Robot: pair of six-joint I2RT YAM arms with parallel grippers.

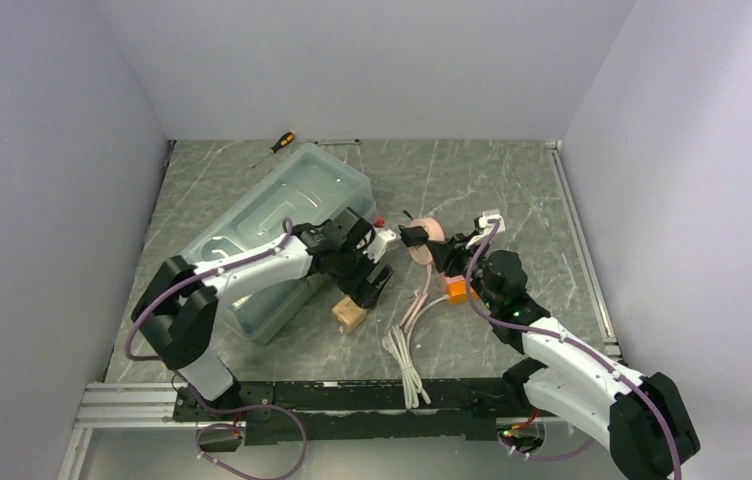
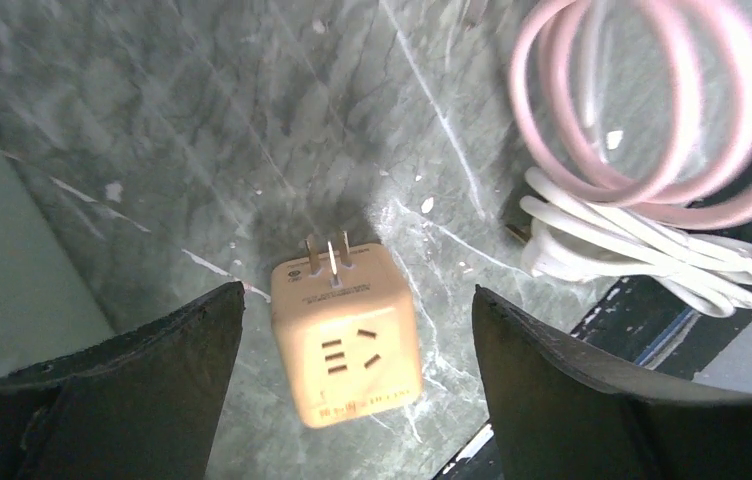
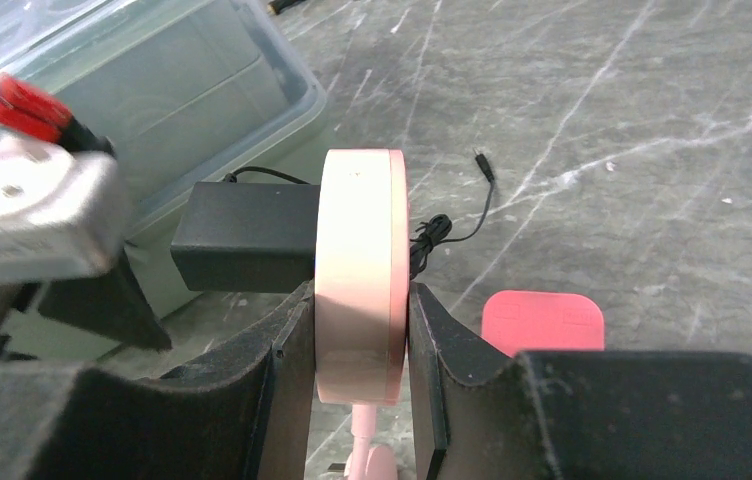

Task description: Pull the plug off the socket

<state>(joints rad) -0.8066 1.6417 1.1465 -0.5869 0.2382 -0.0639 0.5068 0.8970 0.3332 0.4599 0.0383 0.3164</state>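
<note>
A beige cube plug (image 2: 347, 335) with metal prongs lies loose on the table, also seen from above (image 1: 349, 314). My left gripper (image 2: 357, 291) hovers over it, open, with both fingers well clear of its sides. My right gripper (image 3: 360, 340) is shut on a round pink socket (image 3: 360, 270), held on edge above the table. A black block plug (image 3: 244, 236) is plugged into the socket's left face. From above, the socket (image 1: 432, 238) sits just right of the left gripper (image 1: 370, 283).
A clear plastic bin (image 1: 277, 225) lies behind the left arm. Coiled pink cable (image 2: 642, 110) and white cable (image 2: 642, 250) lie to the right of the cube. An orange block (image 1: 458, 292), a white adapter (image 1: 490, 220) and a screwdriver (image 1: 282, 142) are also on the table.
</note>
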